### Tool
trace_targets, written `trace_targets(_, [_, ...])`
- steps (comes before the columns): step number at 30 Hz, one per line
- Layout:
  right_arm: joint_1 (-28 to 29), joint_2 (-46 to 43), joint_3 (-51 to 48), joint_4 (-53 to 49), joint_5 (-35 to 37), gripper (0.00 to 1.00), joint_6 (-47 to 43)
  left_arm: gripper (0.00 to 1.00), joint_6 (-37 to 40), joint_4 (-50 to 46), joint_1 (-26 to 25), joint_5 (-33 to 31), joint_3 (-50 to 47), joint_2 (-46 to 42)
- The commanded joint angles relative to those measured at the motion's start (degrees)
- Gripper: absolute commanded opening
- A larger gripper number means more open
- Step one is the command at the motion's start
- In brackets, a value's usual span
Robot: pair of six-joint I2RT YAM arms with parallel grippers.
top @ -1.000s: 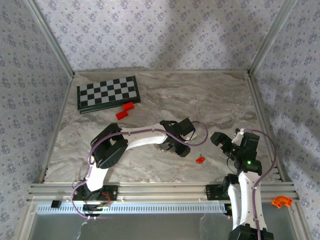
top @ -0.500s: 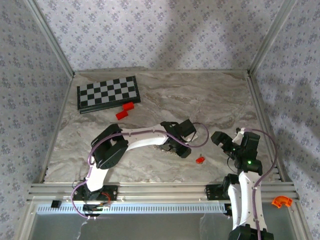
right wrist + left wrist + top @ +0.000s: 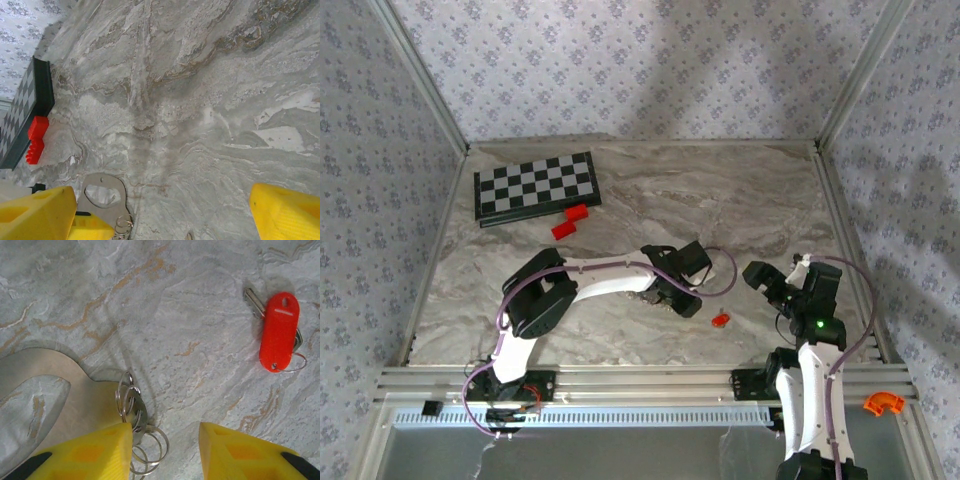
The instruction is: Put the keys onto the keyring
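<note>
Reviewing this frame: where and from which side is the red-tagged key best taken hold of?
Grip the key's red tag across its narrow width, coming straight down from above. It lies flat on the table, and the tag is probably the thickest, straight-sided part; the metal blade and thin wire ring beside it look too flat to pinch.

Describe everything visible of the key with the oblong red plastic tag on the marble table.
The key with the oblong red plastic tag lies flat on the grey-veined marble table. The glossy tag has rounded ends, a small hole at its upper end and a pale line just below. A silvery metal blade pokes out at its upper left; a thin wire ring loops from its lower end. Only the table touches it; the left gripper's yellow fingers stand apart from it.
</note>
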Motion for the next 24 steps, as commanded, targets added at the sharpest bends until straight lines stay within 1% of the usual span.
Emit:
trace_targets(1, [-0.4,-0.3,1.6,-1.1,0.5,0.91,-0.9,0.40,-0.6,0.4,-0.5,-0.5,-0.5,0.4])
trace_targets(16, [-0.4,-0.6,1.7,-1.2,0.5,0.91,-0.9,0.39,-0.6,0.6,-0.4,-2.1,-1.8,-1.6])
trace_targets(24, [-0.4,-1.1,1.7,-1.6,0.6,0.91,-0.9,0.39,-0.7,1.5,-0.5,-0.9,-1.1,-0.3])
